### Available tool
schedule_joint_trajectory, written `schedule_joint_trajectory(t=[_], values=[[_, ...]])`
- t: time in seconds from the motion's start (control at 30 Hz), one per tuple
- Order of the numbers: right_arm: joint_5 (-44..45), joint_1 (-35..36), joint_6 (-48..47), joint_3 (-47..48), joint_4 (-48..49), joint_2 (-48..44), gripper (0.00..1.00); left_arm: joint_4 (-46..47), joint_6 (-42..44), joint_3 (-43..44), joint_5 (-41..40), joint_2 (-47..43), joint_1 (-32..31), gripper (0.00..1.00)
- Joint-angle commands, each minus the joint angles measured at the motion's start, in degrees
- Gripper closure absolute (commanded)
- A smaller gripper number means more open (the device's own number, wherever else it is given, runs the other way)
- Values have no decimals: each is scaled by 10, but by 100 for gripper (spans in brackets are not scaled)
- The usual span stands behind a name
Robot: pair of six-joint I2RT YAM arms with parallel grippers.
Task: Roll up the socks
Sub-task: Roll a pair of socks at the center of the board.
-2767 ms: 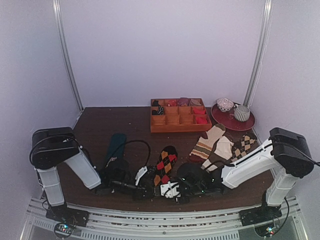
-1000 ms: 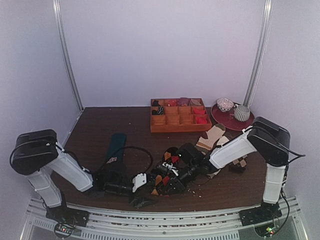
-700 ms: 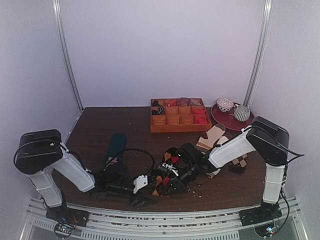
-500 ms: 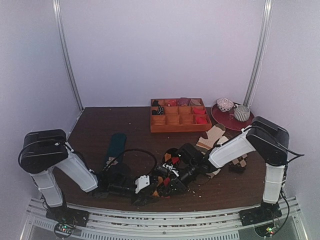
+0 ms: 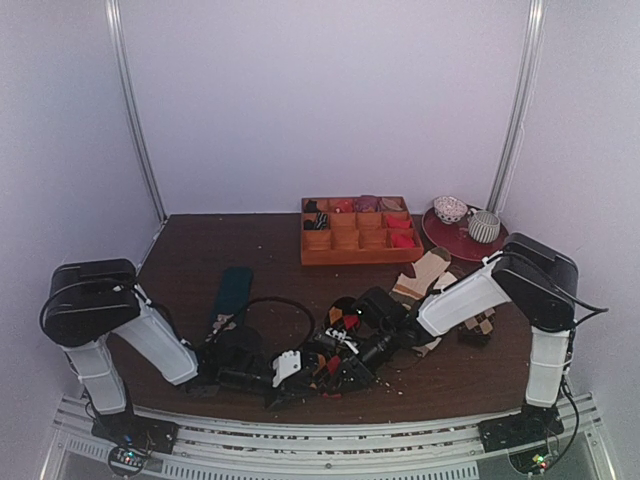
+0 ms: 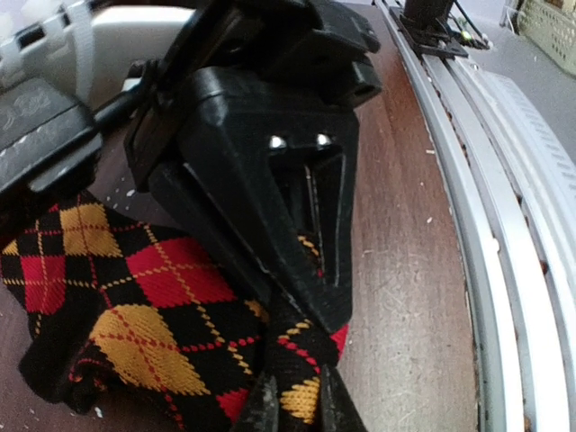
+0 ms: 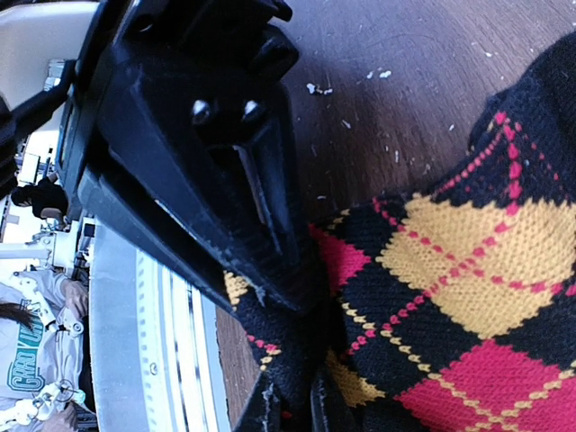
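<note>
The black socks with red and orange argyle diamonds point(image 5: 335, 352) lie bunched near the table's front edge, between the two grippers. My left gripper point(image 5: 305, 376) comes in from the left, my right gripper point(image 5: 345, 362) from the right. In the left wrist view my left gripper point(image 6: 300, 409) is shut on a fold of the socks point(image 6: 135, 297), with the right gripper's black fingers point(image 6: 270, 171) just beyond. In the right wrist view my right gripper point(image 7: 292, 407) is shut on the socks' edge point(image 7: 468, 270), facing the left gripper's black fingers point(image 7: 207, 162).
A dark teal sock point(image 5: 232, 290) lies to the left. Beige and brown socks point(image 5: 425, 275) lie under my right arm. A wooden compartment tray point(image 5: 360, 243) and a red plate point(image 5: 466, 243) with cups stand at the back. A metal rail point(image 6: 504, 270) runs along the front edge.
The socks lay flat and stretched out before; now their near end is pulled back over them into a bunch. In the last second my left gripper has moved right, towards the right gripper.
</note>
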Motion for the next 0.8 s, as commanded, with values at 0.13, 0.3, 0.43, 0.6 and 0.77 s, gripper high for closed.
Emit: schedule_joint_trajectory(t=[0.13,0.3,0.43,0.6,0.77], values=[[79,3,-10,-40,-79,-25,81,-67,-95,5,-36,-4,0,100],[170,4,1,-141,99,-190,67,-200,-208,16,-33,-46,0,100],[273,26,-58,-224,197,-291,59,-302,-267,29,-17,-51,2,100],[404,114,-184,-259,222,-329,46,-349,-300,49,27,-35,6,100],[495,201,-292,-257,238,-301,46,-369,-298,62,38,-3,12,100]])
